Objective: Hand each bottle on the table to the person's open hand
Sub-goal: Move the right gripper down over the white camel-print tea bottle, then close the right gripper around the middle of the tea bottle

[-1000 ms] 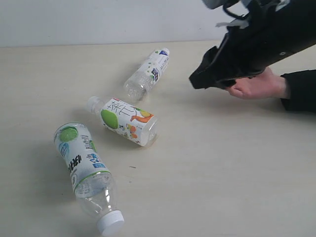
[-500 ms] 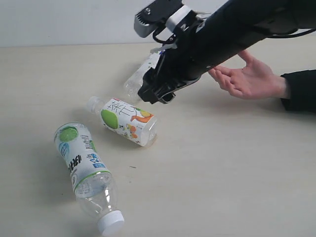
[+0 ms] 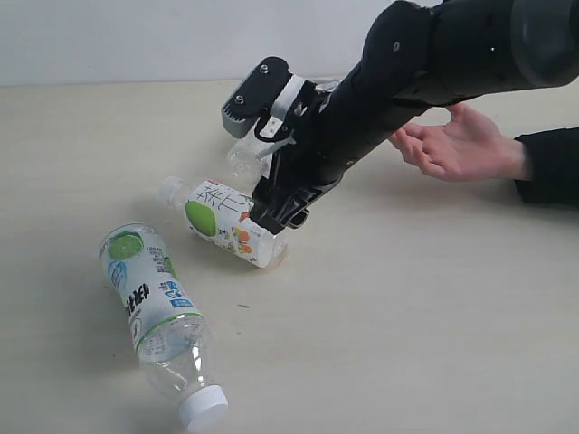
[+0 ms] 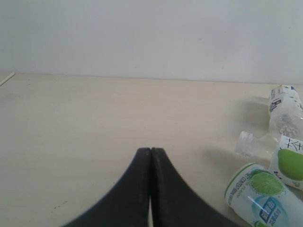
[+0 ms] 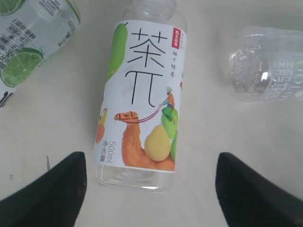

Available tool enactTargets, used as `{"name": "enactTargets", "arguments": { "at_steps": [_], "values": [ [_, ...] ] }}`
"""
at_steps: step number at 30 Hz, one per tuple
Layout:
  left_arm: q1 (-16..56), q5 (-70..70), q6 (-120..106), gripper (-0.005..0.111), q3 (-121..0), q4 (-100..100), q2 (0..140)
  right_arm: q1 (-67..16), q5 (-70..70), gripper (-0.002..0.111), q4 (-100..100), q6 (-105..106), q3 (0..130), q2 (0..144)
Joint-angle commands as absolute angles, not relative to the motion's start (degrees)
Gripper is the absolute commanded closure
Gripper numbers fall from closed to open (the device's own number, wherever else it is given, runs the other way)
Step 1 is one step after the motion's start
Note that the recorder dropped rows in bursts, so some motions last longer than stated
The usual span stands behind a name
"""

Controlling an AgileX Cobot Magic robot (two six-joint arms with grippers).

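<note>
Camel-label bottle (image 3: 224, 217) lies on its side on the worktop (image 3: 407, 316), with the right jaws wide apart just above it and the left jaws pressed together away from it; being round, it could roll off or slip if the open ones squeeze crooked.

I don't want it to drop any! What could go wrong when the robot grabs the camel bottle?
The open right gripper hangs over the clear plastic camel-label bottle, lying on its side; it may roll away as the jaws shut. The slim clear white-labelled bottle nearby might get bumped.
</note>
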State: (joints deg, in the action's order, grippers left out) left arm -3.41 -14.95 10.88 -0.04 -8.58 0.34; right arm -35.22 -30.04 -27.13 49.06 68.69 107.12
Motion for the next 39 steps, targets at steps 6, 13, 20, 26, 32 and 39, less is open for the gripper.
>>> {"name": "enactTargets", "arguments": {
  "at_steps": [6,13,20,26,32,39],
  "values": [
    [-3.4,-14.6,10.9,0.107,0.0,-8.7,0.0,-36.1,-29.1,0.036,-26.7,50.1,69.1,108.4],
    [-3.4,-14.6,10.9,0.107,0.0,-8.7,0.0,-38.7,-23.3,0.036,-27.4,51.4,69.1,110.2],
    [-3.4,-14.6,10.9,0.107,0.0,-8.7,0.0,-38.7,-21.7,0.036,-28.4,51.1,69.1,110.8],
    [-3.4,-14.6,10.9,0.107,0.0,-8.7,0.0,-38.7,-21.2,0.036,-28.4,51.2,69.1,111.8],
    [-3.4,-14.6,10.9,0.107,0.0,-8.7,0.0,-38.7,-20.4,0.036,-28.3,51.2,69.1,111.8],
    [-3.4,-14.6,10.9,0.107,0.0,-8.7,0.0,-38.7,-20.4,0.036,-28.3,51.2,69.1,111.8]
  ]
}}
